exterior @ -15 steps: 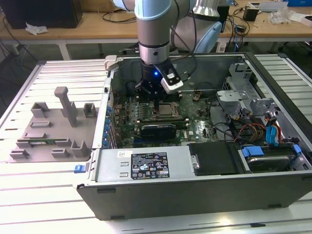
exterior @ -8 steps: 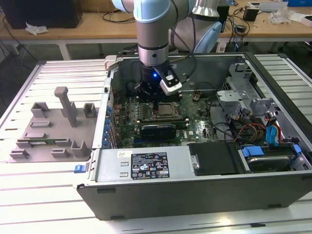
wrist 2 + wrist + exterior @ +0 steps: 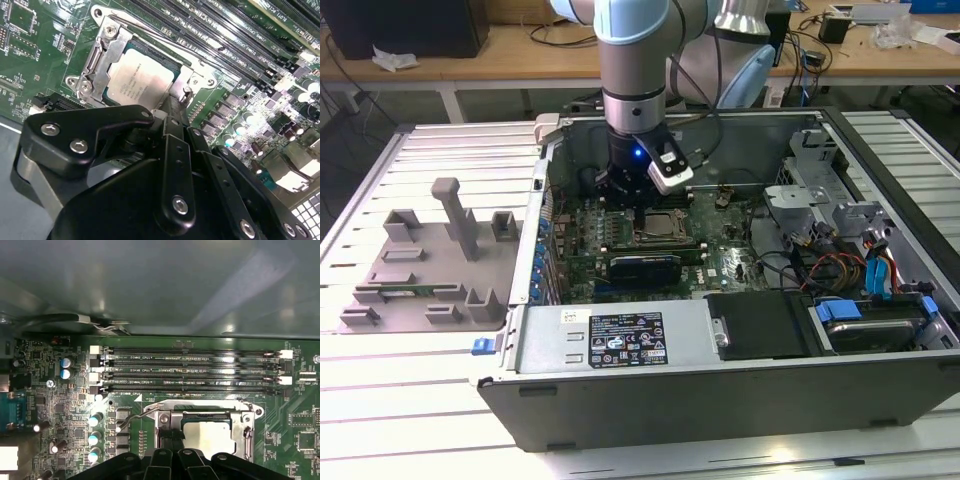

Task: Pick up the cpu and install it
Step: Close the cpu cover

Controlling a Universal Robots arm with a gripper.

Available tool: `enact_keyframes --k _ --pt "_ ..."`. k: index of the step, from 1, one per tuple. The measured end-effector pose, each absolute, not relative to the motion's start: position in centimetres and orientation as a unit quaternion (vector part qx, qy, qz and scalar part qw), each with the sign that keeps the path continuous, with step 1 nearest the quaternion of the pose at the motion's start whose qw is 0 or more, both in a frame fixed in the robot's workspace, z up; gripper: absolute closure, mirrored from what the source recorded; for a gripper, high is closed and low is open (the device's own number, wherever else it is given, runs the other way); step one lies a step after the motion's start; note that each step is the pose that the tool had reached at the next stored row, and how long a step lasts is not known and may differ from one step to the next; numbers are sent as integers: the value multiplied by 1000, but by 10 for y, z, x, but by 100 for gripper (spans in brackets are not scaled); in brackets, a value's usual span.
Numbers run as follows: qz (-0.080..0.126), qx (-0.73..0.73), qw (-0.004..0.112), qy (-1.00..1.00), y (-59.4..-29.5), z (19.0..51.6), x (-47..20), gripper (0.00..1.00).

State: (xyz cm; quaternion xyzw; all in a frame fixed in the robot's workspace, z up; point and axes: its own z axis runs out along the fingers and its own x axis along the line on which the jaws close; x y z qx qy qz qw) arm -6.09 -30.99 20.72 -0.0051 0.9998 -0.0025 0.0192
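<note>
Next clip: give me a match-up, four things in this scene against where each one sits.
1 cpu
2 gripper
3 memory slots
4 grey fixture

a outside the case, on the exterior view's left
b lying in the socket
c low over the socket, inside the case
d long black rows beside the socket

Pairs: 1-b, 2-c, 3-d, 4-a

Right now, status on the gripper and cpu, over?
The gripper shut, tips at the edge of the cpu. Chip lies flat in the socket. Nothing lying on its top.
</note>
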Motion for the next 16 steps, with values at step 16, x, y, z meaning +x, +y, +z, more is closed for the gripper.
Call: enact_keyframes --k 16 --pt "-5 -5 19 1000 -310 223 -58 89"
